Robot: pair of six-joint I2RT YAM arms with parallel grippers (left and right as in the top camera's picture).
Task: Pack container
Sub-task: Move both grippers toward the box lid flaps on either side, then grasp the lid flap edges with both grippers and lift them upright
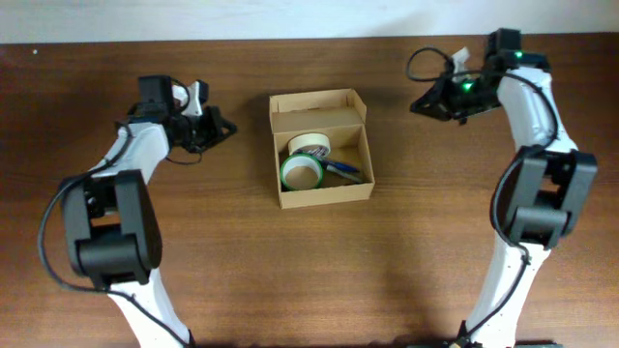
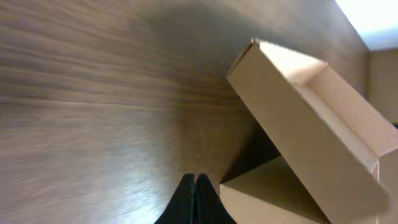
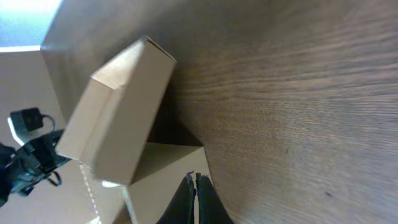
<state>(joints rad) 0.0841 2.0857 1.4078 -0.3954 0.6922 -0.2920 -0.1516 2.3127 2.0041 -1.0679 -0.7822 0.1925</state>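
At the left of the overhead view, the left arm [image 1: 106, 208] is seen bent over the wooden tabletop [image 1: 232, 280], with the left fingers [image 1: 221, 127] pointed rightward, towards the middle of the frame. In the left wrist view these fingers [image 2: 184, 200] are shown pressed together, nothing between them, low over the wood.

At the centre of the overhead frame, slightly above the middle, the container [image 1: 326, 196] is placed, well apart from both arms. Its lid [image 1: 315, 101] is folded back at the upper edge. Inside, a tan tape roll [image 1: 309, 145], a green-edged tape roll [image 1: 302, 172] and a blue pen [image 1: 342, 171] are seen.

At the upper right, the right fingers [image 1: 419, 104] are pointed leftward at the container. In the right wrist view they [image 3: 204, 200] are likewise closed against each other and hold nothing.
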